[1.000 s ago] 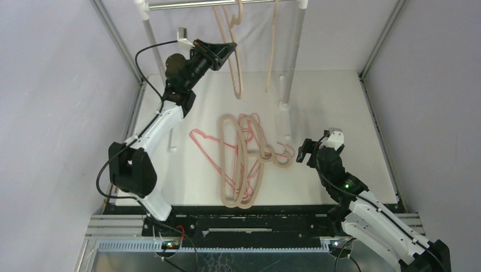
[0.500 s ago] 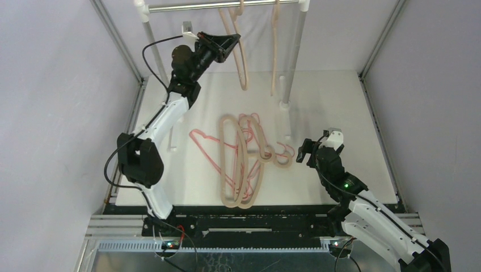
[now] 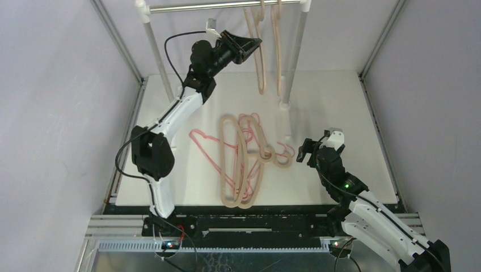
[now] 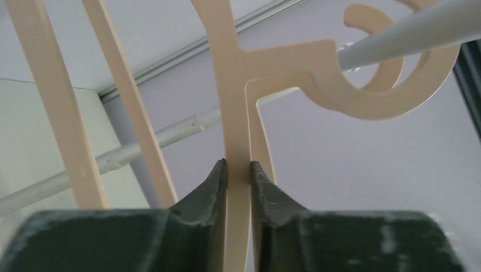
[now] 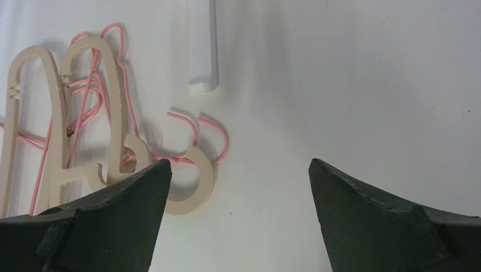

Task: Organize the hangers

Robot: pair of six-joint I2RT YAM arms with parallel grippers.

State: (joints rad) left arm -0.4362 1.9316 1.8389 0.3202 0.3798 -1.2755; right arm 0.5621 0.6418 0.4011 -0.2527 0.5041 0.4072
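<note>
My left gripper is raised to the silver rail and shut on the long bar of a beige hanger; in the left wrist view its hook sits over the rail and my gripper pinches the long bar. A second beige hanger hangs just to the right. A pile of beige hangers and pink wire hangers lies mid-table. My right gripper is open and empty beside the pile's hooks.
The rail's white right post stands behind the pile, its foot showing in the right wrist view. The left post is by my left arm. Grey walls close in both sides.
My left gripper has carried the beige hanger to the right along the rail, up next to the second hanging hanger. The right arm has not moved.
</note>
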